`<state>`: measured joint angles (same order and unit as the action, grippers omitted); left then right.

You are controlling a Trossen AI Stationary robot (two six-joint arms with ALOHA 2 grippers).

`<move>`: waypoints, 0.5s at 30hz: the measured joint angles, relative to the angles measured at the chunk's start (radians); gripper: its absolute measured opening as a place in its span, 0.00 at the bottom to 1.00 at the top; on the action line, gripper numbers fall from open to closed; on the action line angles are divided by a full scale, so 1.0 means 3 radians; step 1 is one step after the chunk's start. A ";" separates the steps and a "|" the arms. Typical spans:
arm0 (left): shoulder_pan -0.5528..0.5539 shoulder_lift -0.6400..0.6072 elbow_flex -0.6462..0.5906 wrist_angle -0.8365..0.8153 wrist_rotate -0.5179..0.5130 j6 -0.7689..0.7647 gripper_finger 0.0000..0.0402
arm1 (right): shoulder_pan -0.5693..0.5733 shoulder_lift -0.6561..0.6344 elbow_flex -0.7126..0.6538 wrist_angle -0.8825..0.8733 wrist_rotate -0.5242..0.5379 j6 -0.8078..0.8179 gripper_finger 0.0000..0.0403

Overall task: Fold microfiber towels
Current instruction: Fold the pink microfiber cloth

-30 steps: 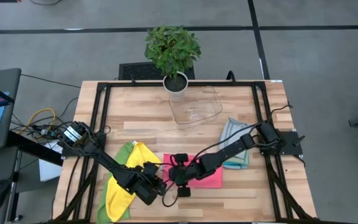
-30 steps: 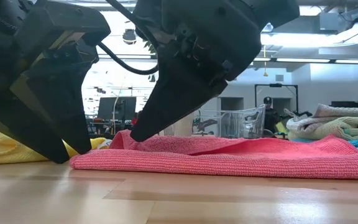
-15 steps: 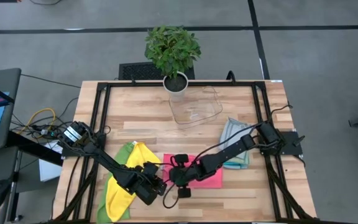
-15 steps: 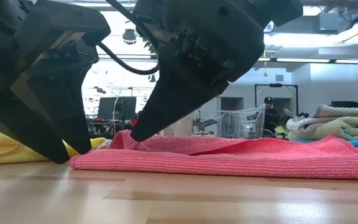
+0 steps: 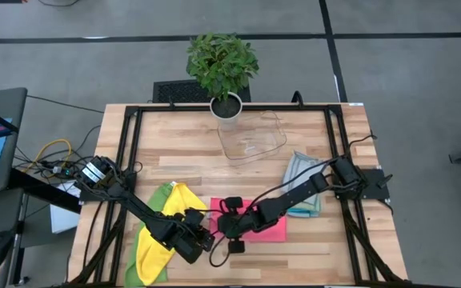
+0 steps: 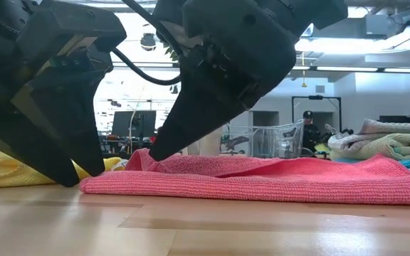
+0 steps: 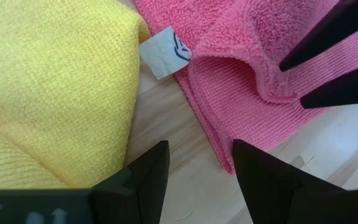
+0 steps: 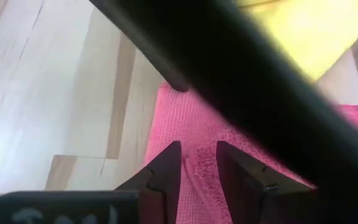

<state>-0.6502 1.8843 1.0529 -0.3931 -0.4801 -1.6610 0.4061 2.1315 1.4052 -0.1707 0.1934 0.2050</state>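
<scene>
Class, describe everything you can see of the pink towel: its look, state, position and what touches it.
The pink towel is a soft, nubbly microfiber cloth, lying folded in layers on the wooden table, near its front edge. A white tag sticks out at one corner, beside the yellow towel. One edge is bunched into a raised ridge where the right end effector presses its tips into the pile. The left end effector hangs open just off the towel's corner.

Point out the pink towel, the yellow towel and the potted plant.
pink towel [image 5: 272, 230], high view, its right part.
yellow towel [image 7: 48, 87], left wrist view, its middle.
potted plant [image 5: 221, 62], high view, its leaves.
</scene>
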 joint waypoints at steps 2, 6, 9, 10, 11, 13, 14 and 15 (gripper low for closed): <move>0.0000 0.0000 0.0001 0.0000 0.0003 0.0012 0.43 | 0.0000 0.0000 0.0000 0.0000 -0.0015 0.0007 0.32; 0.0002 0.0000 0.0000 0.0000 0.0011 -0.0001 0.43 | 0.0015 0.0068 0.0003 0.0049 -0.0022 0.0051 0.32; 0.0003 0.0000 -0.0001 0.0000 0.0016 -0.0001 0.43 | 0.0020 0.0083 -0.0012 0.0008 -0.0025 0.0056 0.32; 0.0004 0.0000 -0.0001 -0.0001 0.0025 0.0001 0.43 | 0.0020 0.0079 -0.0002 0.0025 -0.0026 0.0087 0.32; 0.0004 0.0000 -0.0001 -0.0001 0.0028 0.0010 0.43 | 0.0020 0.0087 0.0003 0.0034 -0.0027 0.0097 0.32; 0.0005 0.0000 -0.0001 -0.0002 0.0033 0.0011 0.43 | 0.0020 0.0107 -0.0003 -0.0009 -0.0027 0.0096 0.32; 0.0005 0.0000 -0.0001 -0.0003 0.0035 0.0012 0.43 | 0.0020 0.0110 -0.0008 -0.0024 -0.0029 0.0088 0.32; 0.0005 0.0000 -0.0001 -0.0004 0.0039 0.0012 0.43 | 0.0019 0.0111 -0.0008 -0.0015 -0.0029 0.0088 0.32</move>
<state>-0.6487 1.8843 1.0527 -0.3943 -0.4684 -1.6573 0.4119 2.1647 1.4029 -0.1753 0.1848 0.2314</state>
